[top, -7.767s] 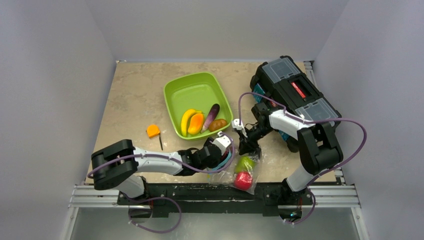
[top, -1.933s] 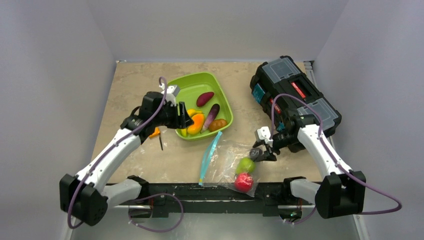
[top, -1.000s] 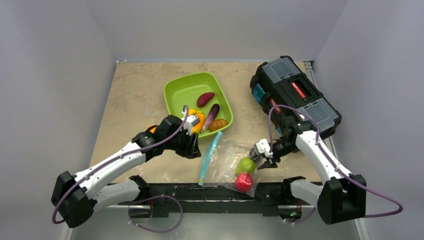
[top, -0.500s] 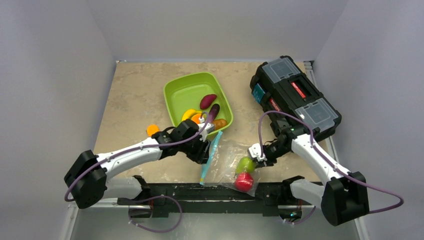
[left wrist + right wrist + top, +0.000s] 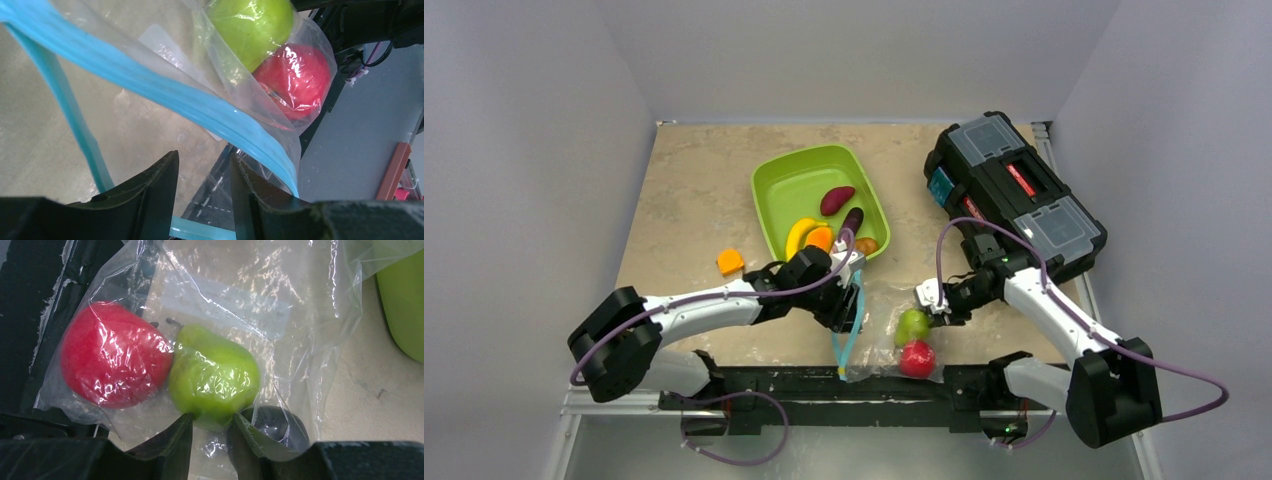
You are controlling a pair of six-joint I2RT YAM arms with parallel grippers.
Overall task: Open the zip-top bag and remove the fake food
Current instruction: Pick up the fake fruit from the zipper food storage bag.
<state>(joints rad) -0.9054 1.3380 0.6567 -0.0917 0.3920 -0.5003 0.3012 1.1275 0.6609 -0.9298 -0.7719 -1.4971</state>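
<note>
Treat the zip-top bag as light, limp, slippery film. It will crumple rather than resist, so take it by the stiffer blue zip strip, the only part with any body. The bag lies at the near edge of the table, between your two arms, with its mouth toward the left arm. Your left gripper sits at that strip with its jaws spread; a gap shows between them and nothing looks clamped. Your right gripper has its jaws pressed onto the end of the green pear through the plastic. The fruit looks hard, glossy and rounded, so I judge it could squirt out of a pinch made through film. There is one bag with three pieces inside, the pear, a red apple and a dark piece, touching each other. Five pieces lie in the one green tray: a maroon piece, a banana, an orange piece, an eggplant and a brown piece.
</note>
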